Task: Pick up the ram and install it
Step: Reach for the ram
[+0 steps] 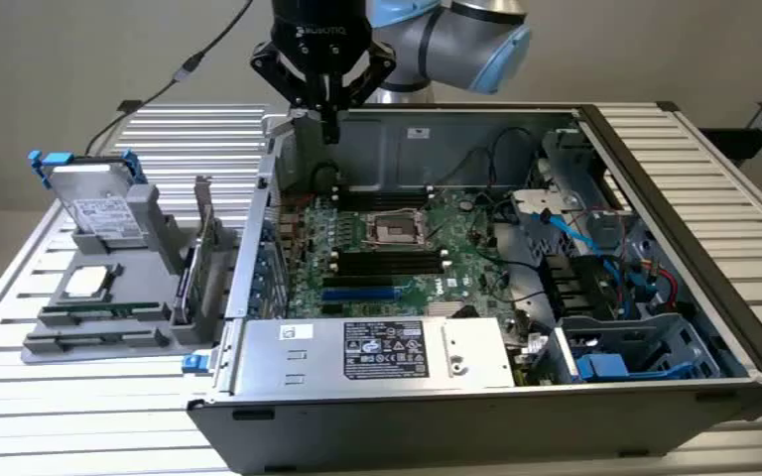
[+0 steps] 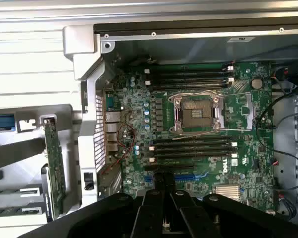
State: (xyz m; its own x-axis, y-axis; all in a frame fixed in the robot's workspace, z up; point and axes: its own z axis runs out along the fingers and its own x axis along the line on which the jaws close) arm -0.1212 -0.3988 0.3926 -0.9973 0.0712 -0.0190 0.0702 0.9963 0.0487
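Gripper (image 2: 164,174) jaws closed over mobo (image 2: 139,119); ram (image 1: 90,313) well apart, in grey tray (image 1: 37,342).

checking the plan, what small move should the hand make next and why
Probably shift the hand toward the exterior view's left, to the gray tray: it hangs above the open case, while the ram seems to lie in that tray.

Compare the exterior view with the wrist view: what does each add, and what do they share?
Exterior view: the labelled power supply, plus a hard drive and a processor chip on the grey holder. Wrist view: the Dell logo and a red wire loop. Shared: the motherboard, its CPU socket, the upright expansion card, and the tool.
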